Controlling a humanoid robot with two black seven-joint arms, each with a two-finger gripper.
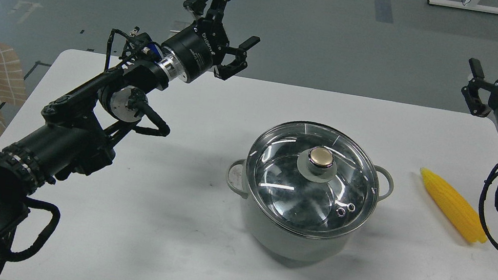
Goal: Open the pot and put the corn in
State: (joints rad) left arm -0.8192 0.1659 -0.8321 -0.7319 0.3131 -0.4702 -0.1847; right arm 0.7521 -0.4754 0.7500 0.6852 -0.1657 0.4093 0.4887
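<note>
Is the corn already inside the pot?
No. The corn lies on the table to the right of the pot, which is still covered by its glass lid.

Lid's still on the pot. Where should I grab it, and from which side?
Take the lid by its gold knob, coming straight down from above. The knob stands up at the centre; the glass around it is flat and smooth. The left end effector is open, as is the right.
</note>
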